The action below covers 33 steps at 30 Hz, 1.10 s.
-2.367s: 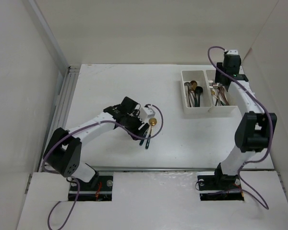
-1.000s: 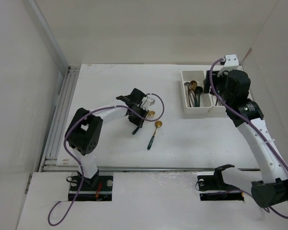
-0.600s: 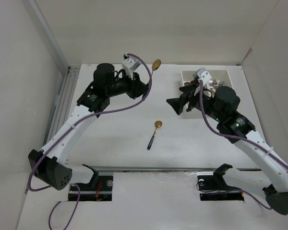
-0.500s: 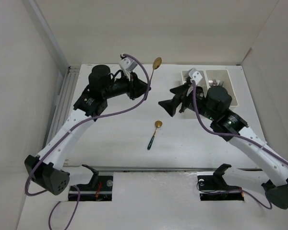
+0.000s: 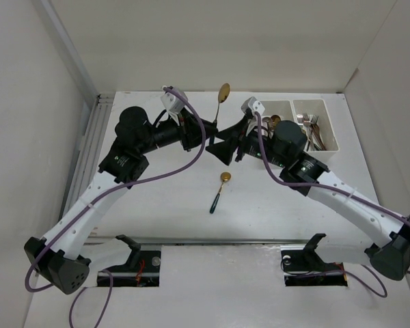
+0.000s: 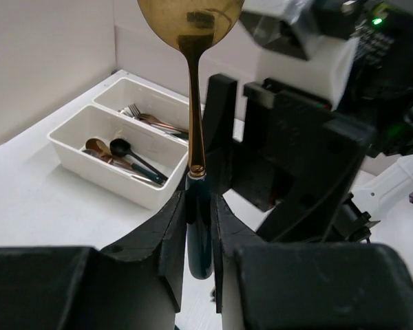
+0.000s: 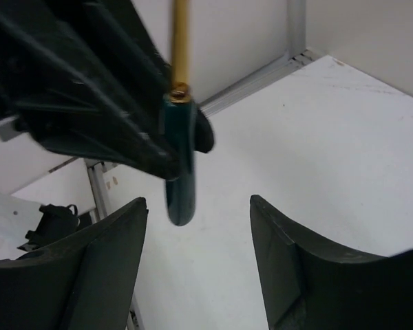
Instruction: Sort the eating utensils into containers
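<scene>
My left gripper (image 5: 207, 128) (image 6: 199, 206) is shut on the dark green handle of a gold-headed spoon (image 5: 223, 92) (image 6: 191, 82), held head-up above the table. Facing it at close range, my right gripper (image 5: 227, 141) (image 7: 198, 206) stands open; the spoon's handle (image 7: 179, 158) hangs just in front of its left finger, touching neither finger. A second gold and green spoon (image 5: 218, 192) lies on the table below them. The white two-compartment containers (image 5: 295, 156) (image 6: 69, 141) sit at the back right, with spoons in the left bin and forks in the right one.
The right arm's black body (image 6: 296, 158) fills the space right behind the held spoon. White walls close off the back and both sides, and a metal rail (image 5: 89, 150) runs along the left edge of the table.
The left gripper lifted a spoon off the table and raised it upright. The right arm left the containers and swung left, its gripper now close against the held spoon.
</scene>
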Tool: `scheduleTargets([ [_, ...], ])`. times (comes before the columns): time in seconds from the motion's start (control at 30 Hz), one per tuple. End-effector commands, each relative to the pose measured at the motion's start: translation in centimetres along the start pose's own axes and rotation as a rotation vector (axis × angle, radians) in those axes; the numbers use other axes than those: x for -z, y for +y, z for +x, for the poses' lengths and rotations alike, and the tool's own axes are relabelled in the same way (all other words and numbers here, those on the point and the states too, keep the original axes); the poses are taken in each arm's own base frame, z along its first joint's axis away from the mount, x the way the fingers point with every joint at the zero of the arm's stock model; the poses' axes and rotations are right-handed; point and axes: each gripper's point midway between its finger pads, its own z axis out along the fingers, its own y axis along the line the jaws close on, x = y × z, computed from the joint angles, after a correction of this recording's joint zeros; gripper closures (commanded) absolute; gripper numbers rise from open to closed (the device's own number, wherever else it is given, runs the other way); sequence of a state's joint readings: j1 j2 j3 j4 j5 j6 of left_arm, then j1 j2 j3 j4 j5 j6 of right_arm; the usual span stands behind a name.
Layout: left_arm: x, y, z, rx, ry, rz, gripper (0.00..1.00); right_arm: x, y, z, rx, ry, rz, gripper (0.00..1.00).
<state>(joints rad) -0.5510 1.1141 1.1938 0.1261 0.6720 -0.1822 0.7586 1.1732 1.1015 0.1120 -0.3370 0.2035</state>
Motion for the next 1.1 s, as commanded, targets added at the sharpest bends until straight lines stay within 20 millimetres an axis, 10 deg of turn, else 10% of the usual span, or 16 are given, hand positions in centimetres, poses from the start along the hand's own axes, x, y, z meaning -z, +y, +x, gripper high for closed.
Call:
scheduleTargets([
  [0.0, 0.4, -1.7, -2.1, -0.037, -0.073, 0.052, 1.0, -0.8, 0.6, -3.3, -0.015, -0.092, -0.014, 0.34],
  [0.47, 0.7, -2.4, -0.5, 0.02, -0.032, 0.074, 1.0, -0.6, 0.3, -4.8, -0.04, -0.15, 0.021, 0.48],
  [0.67, 0.5, -2.0, 0.3, 0.037, -0.011, 0.068, 1.0, -1.1, -0.1, -4.4, -0.062, -0.145, 0.034, 1.0],
  [0.77, 0.2, -0.7, 1.6, 0.069, 0.034, 0.014, 0.48, -0.6, -1.2, -4.3, -0.069, -0.154, 0.098, 1.0],
  [0.8, 0.2, -0.3, 1.9, 0.067, 0.044, -0.007, 0.16, -0.5, -1.9, -3.9, -0.076, -0.146, 0.137, 1.0],
  [0.83, 0.3, 0.5, 2.4, 0.082, 0.057, -0.055, 0.0, -0.3, -3.5, -3.6, -0.075, -0.141, 0.228, 1.0],
  [0.97, 1.0, 3.6, 3.6, 0.055, 0.091, -0.228, 0.0, 3.5, -13.2, -1.2, -0.08, -0.009, 0.637, 1.0],
  [1.07, 2.4, 6.8, 5.0, 0.01, 0.146, -0.406, 0.0, 8.7, -21.8, 4.1, -0.083, 0.251, 1.023, 1.0],
])
